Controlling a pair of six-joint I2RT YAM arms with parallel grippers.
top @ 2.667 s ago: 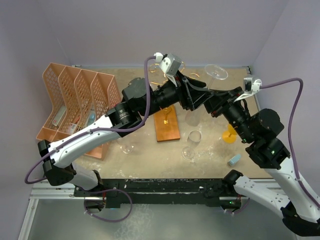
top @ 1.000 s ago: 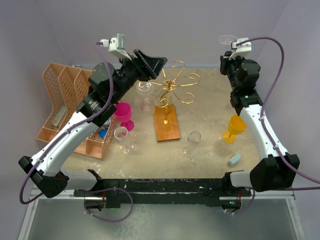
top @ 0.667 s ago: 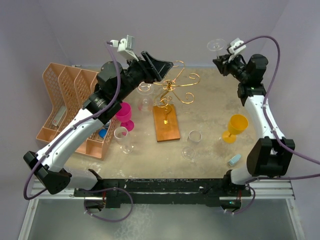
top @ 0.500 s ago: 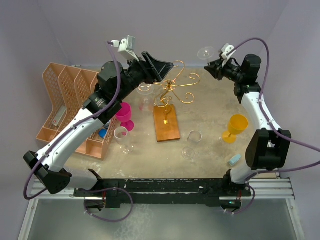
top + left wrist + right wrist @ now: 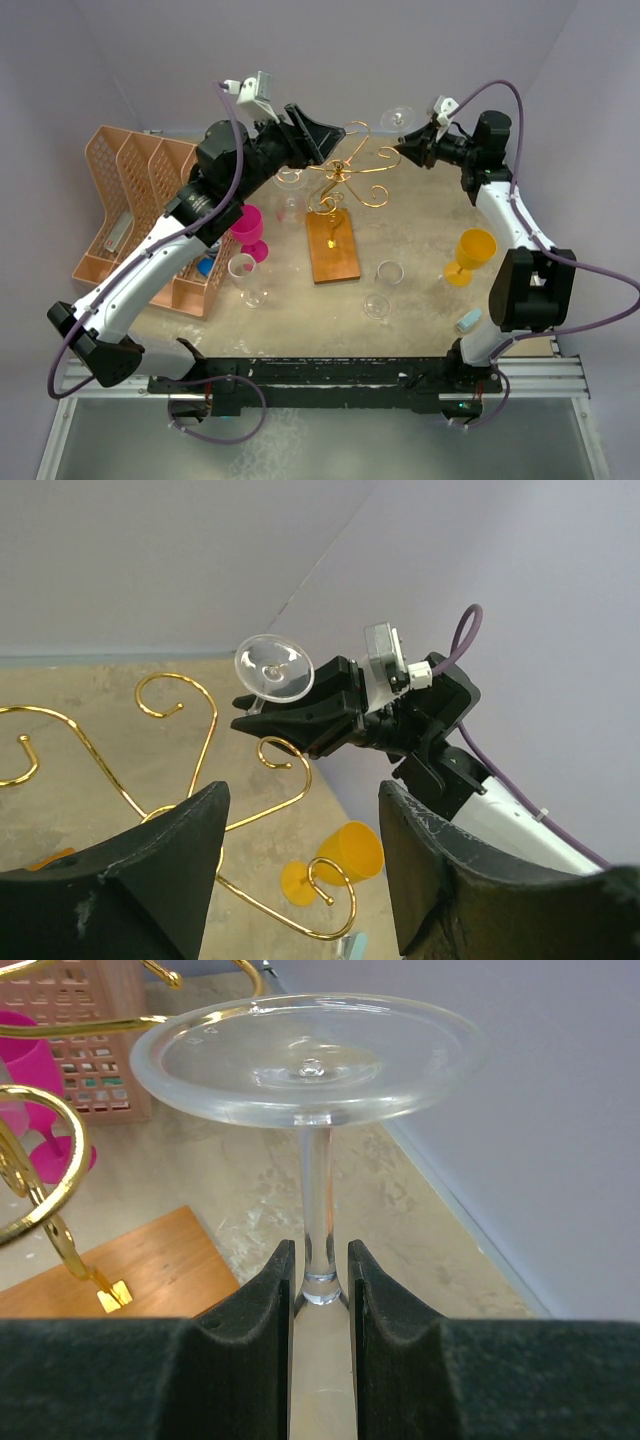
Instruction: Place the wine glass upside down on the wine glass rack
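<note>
Right gripper [image 5: 320, 1260]: fingers closed on the stem of the wine glass [image 5: 310, 1055], held foot-up above the table, just beside the right-hand curls of the rack [image 5: 345, 178]. Left gripper [image 5: 322, 140]: wide open, empty, at the rack's left.

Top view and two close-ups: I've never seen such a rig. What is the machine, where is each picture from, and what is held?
Two robot arms are bolted at the near edge of the table, each ending in a two-finger gripper. The wide picture looks down from above and behind them. The close-ups come from cameras on the wrists, so each shows its own fingers. On the table stand a gold wire rack on a wooden base, a peach organiser, a pink cup, an orange goblet and several clear glasses. The right gripper is shut on the stem of a wine glass near the rack; its bowl is hidden. The left gripper is open and empty.
</note>
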